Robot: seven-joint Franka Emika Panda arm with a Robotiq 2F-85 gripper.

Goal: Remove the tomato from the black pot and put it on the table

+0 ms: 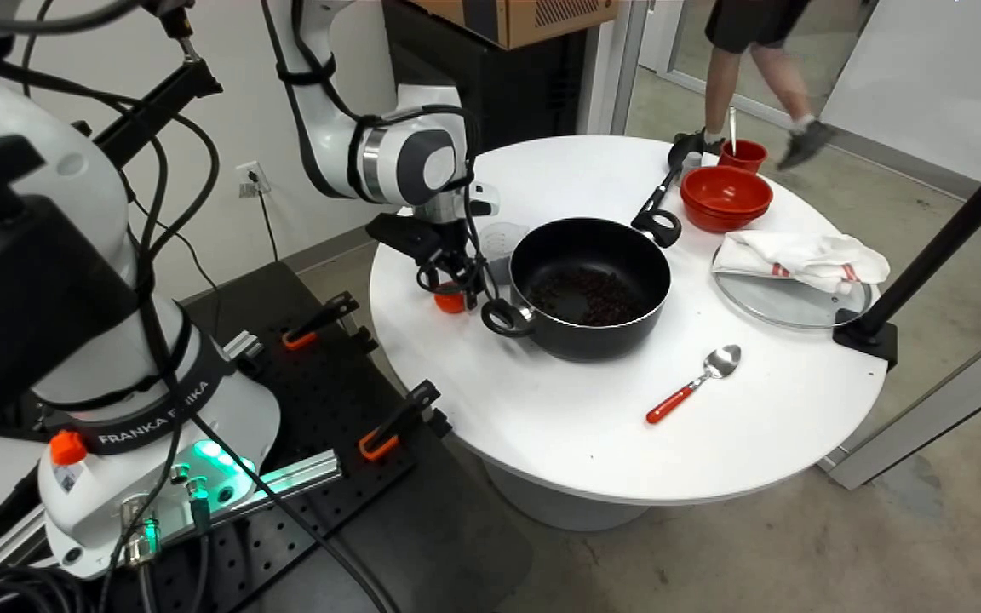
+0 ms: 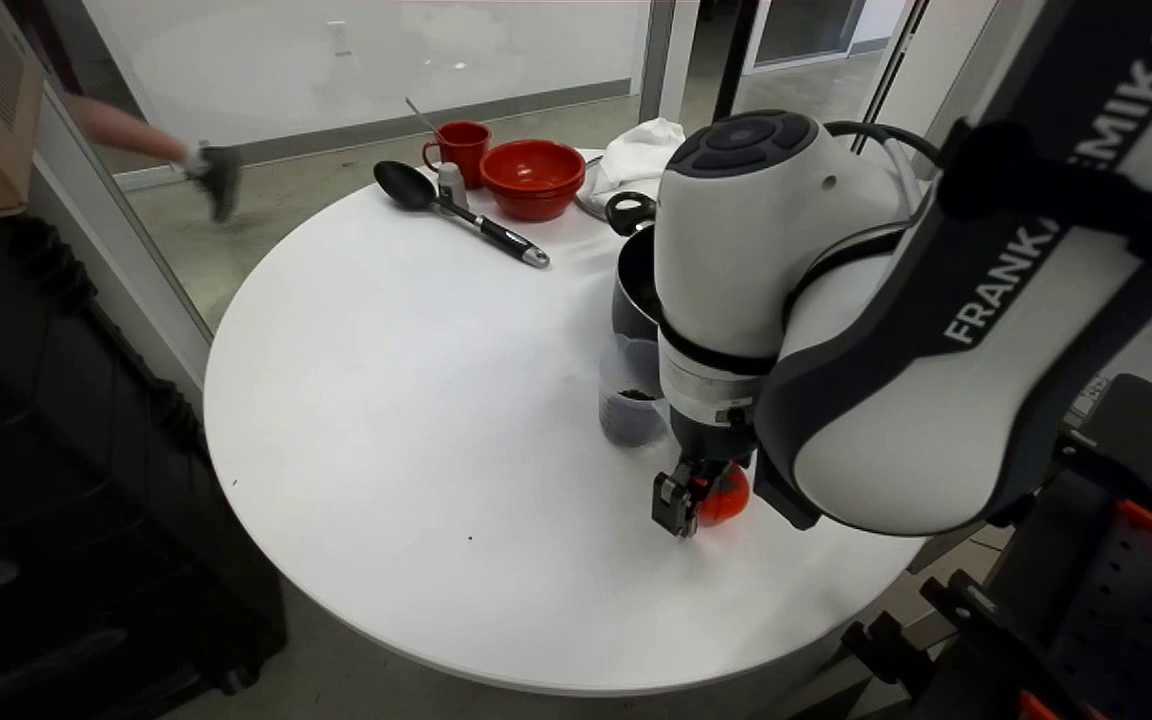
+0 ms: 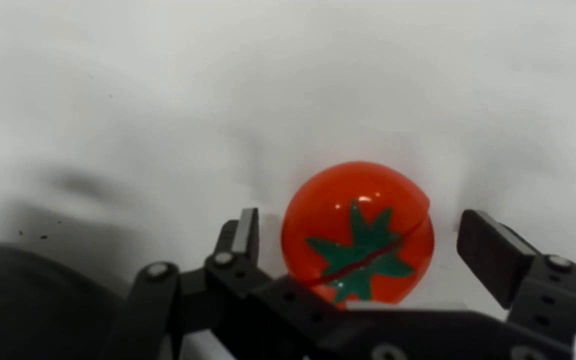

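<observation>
The claw [image 3: 360,232] stands spread wide, and there's nothing in its grip! Right between those blocky dark fingertips [image 3: 493,260] sits the tomato [image 3: 358,225], round and glossy red-orange, a flat green star on top, a dark seam slicing clean across it. Slivers of pale surface show on both sides between it and the fingertips. In both exterior views it's down on the tabletop [image 1: 542,426], that big smooth white disc, outside the black pot [image 1: 601,339]. And what a pot: broad, round, steep-walled, loop handles, one of them just beside the claw, dark crumbly bits [image 1: 605,298] strewn over its floor. Next to it, a translucent cup [image 2: 626,420], cloudy-sided, with dark bits of its own.

Further out we go: a spoon [image 1: 695,385] lies flat, shiny metal bowl, slim red handle. Past the pot, a black serving spoon [image 2: 458,211], oval head, silvery tip at the handle's end, a little grey container [image 2: 451,185] just beside it. Then glossy red all over: a mug [image 2: 466,160] with a thin stem poking out, and stacked bowls [image 1: 716,217]. Out towards the edge, a round clear lid [image 1: 763,302], half covered by a rumpled white cloth [image 1: 801,254] striped in red!
</observation>
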